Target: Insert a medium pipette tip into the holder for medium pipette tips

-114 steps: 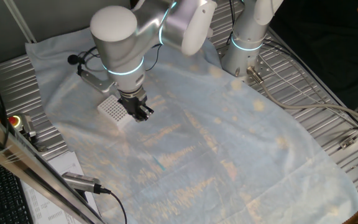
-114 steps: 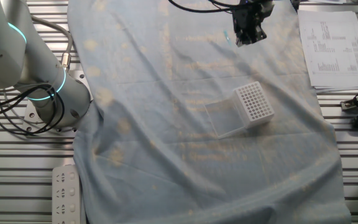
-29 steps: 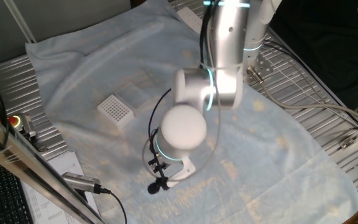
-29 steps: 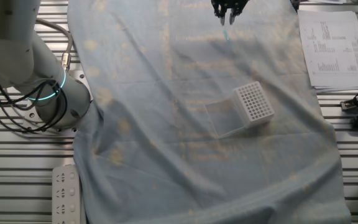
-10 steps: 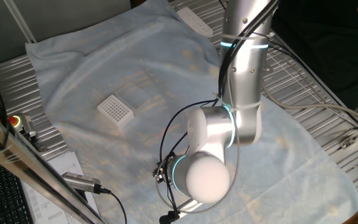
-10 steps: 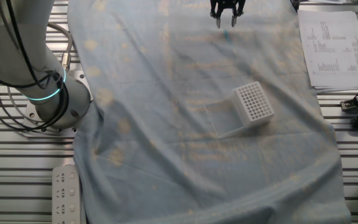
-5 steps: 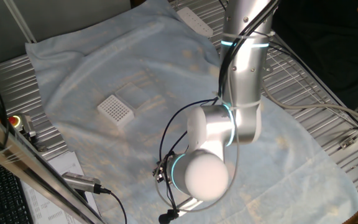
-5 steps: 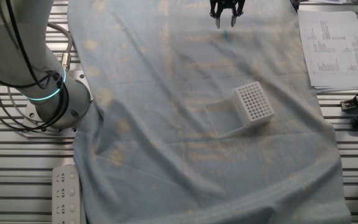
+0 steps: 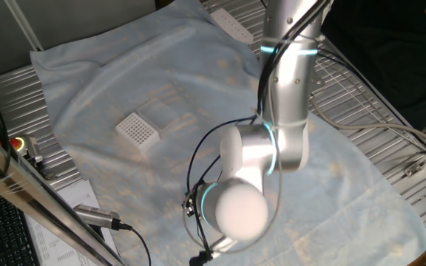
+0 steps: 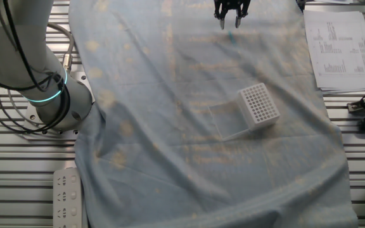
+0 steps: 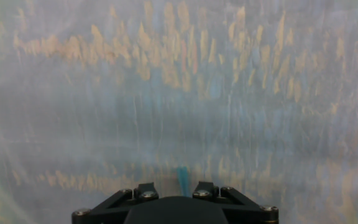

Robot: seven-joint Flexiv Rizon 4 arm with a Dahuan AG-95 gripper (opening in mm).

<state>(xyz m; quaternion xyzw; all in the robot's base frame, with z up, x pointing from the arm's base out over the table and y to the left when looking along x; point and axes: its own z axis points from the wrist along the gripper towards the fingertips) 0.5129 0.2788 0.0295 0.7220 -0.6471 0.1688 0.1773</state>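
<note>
The medium pipette tip (image 10: pixel 232 38) is a tiny teal cone lying on the pale blue cloth near its far edge. It also shows in the hand view (image 11: pixel 182 177), between the finger mounts. My gripper (image 10: pixel 229 23) hangs just above it with the two fingers apart and nothing in them. In the hand view the gripper (image 11: pixel 175 186) shows only as its black base. The holder (image 10: pixel 258 104) is a white block with a grid of holes, well away from the gripper. It also shows in both fixed views (image 9: pixel 137 129), in one of which the arm hides the gripper and the tip.
A clear flat tray (image 10: pixel 225 120) lies against the holder. Printed paper sheets (image 10: pixel 338 44) lie beside the cloth. The robot base (image 10: pixel 49 95) stands at the cloth's other side, with a power strip (image 10: pixel 65 196) on the metal grating.
Over the last second the arm has shifted only slightly and the gripper stays open above the tip. Before that it moved from the holder to this spot.
</note>
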